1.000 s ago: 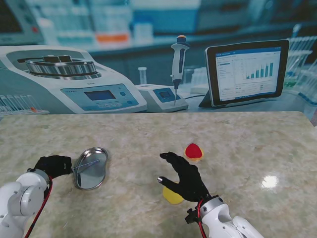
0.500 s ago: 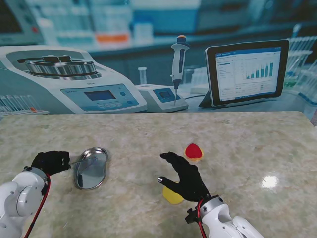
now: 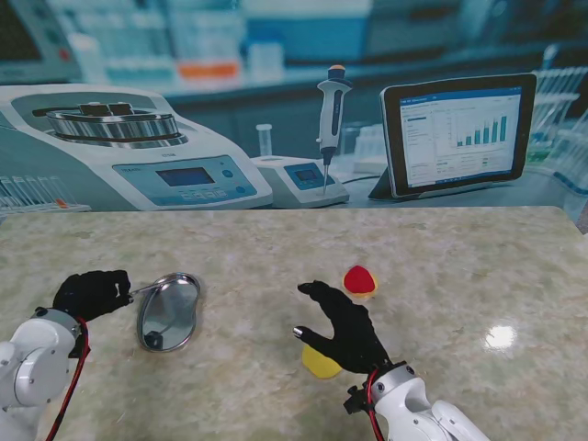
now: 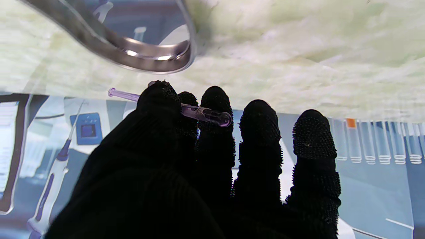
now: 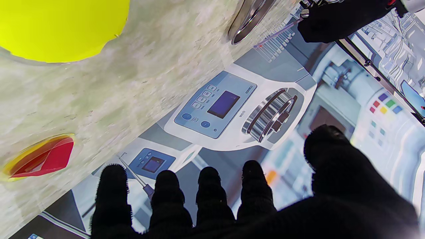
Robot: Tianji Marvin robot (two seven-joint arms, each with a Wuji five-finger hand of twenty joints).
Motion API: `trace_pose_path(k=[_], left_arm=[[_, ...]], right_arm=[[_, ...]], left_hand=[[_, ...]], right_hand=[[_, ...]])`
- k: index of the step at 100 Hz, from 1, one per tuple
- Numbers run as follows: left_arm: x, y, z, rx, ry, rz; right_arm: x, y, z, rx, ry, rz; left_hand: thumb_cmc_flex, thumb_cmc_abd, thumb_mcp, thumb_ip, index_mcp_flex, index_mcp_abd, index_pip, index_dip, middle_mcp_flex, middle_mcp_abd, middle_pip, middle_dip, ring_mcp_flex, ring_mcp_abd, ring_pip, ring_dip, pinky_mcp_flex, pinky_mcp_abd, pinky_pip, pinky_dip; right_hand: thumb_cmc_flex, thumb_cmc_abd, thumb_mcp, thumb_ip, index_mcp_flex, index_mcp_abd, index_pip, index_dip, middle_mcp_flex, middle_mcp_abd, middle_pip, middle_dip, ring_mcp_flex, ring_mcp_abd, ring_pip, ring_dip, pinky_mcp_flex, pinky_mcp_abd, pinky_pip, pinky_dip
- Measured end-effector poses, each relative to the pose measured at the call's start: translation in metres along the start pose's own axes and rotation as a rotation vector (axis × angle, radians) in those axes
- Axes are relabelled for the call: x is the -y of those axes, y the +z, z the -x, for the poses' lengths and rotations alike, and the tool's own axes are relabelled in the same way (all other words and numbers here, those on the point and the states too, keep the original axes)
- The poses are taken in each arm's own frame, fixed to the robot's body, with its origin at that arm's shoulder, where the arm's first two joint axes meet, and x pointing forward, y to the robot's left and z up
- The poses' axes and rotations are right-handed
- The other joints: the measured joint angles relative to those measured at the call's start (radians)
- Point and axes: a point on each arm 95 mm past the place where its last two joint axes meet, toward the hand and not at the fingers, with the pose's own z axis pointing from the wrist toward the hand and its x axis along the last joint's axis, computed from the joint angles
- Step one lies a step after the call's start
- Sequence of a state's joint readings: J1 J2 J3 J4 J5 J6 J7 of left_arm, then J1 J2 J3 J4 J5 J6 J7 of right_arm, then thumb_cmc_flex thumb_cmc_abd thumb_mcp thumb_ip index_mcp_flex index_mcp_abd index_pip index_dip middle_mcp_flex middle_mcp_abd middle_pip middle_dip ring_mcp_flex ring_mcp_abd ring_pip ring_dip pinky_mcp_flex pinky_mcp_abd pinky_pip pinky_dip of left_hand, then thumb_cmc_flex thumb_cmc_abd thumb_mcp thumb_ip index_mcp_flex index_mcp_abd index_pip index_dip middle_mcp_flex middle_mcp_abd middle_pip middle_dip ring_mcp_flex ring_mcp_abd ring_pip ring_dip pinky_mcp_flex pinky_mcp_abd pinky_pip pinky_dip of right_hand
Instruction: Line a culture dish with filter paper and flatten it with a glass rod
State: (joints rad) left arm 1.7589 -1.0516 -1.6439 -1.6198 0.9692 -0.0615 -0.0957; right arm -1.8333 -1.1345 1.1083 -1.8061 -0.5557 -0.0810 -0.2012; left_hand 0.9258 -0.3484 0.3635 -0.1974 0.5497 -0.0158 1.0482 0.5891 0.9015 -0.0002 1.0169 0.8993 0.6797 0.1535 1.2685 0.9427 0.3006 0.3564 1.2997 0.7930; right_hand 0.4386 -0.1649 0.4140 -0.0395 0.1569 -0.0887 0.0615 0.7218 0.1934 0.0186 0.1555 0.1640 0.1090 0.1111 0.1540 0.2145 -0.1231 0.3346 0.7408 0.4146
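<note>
A pale marbled stone surface fills the stand's view, backed at twelve o'clock by a printed laboratory backdrop showing a centrifuge, a pipette and a tablet with charts.

The kidney-shaped shiny metal tray lies at about nine o'clock on the surface. Whether filter paper lies inside it cannot be told.

The black-gloved left hand sits just beside the tray, at the tray's nine o'clock. It pinches the thin clear glass rod between thumb and forefinger, the other fingers stretched straight alongside. The rod reaches from the hand to the tray's near rim.

The black-gloved right hand hovers at six o'clock with fingers spread and nothing in it. A flat yellow disc lies partly under its palm. A small red-and-yellow piece lies at the hand's one o'clock, near the fingertips but apart.
</note>
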Motion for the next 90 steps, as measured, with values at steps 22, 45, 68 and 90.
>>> trace_pose_path(k=[22,45,68,90], left_arm=[[0.010,-0.017,-0.016,-0.098,-0.061,-0.072],[0.016,-0.038,-0.042,-0.225,-0.115,-0.113],[0.020,-0.057,-0.067,-0.355,-0.153,-0.132],[0.020,-0.073,-0.088,-0.466,-0.181,-0.148]], right_arm=[[-0.001,-0.001,0.000,0.001,-0.006,0.015],[-0.003,-0.002,0.000,-0.001,-0.010,0.028],[-0.012,-0.004,-0.004,-0.028,-0.032,0.039],[-0.025,-0.005,-0.010,-0.075,-0.085,0.025]], left_hand=[[-0.011,-0.005,0.021,0.000,0.000,0.000,0.000,0.016,0.000,0.000,0.004,0.006,0.000,0.000,0.001,0.008,0.002,0.000,0.003,0.001],[-0.017,-0.007,0.037,-0.010,0.000,-0.001,0.000,0.026,0.001,0.000,0.004,0.018,0.000,0.000,0.010,0.010,0.002,0.000,0.010,0.012],[-0.025,-0.008,0.053,-0.018,0.000,-0.002,0.001,0.036,0.002,0.000,0.004,0.028,0.000,0.001,0.010,0.010,0.002,0.001,0.010,0.012],[-0.025,-0.010,0.056,-0.018,0.000,-0.002,0.001,0.037,0.010,0.000,0.004,0.029,0.000,0.001,0.011,0.012,0.002,0.001,0.010,0.013]], right_hand=[[0.000,0.000,0.001,0.000,0.000,0.000,0.023,0.002,0.000,0.000,0.016,0.009,0.000,0.000,0.000,0.000,0.000,0.000,0.000,0.000],[0.040,0.000,0.108,0.032,0.000,-0.001,0.119,-0.004,0.000,0.000,0.064,0.013,0.000,0.000,0.023,0.000,0.001,0.000,0.001,0.000],[0.041,0.000,0.209,0.100,-0.032,-0.023,0.230,-0.067,0.000,0.000,0.119,0.023,0.000,0.000,0.024,0.000,0.006,0.000,0.012,0.000],[0.041,-0.015,0.221,0.112,-0.031,-0.037,0.270,-0.103,0.000,0.000,0.202,0.051,0.012,0.000,0.048,0.002,0.042,0.000,0.036,0.000]])
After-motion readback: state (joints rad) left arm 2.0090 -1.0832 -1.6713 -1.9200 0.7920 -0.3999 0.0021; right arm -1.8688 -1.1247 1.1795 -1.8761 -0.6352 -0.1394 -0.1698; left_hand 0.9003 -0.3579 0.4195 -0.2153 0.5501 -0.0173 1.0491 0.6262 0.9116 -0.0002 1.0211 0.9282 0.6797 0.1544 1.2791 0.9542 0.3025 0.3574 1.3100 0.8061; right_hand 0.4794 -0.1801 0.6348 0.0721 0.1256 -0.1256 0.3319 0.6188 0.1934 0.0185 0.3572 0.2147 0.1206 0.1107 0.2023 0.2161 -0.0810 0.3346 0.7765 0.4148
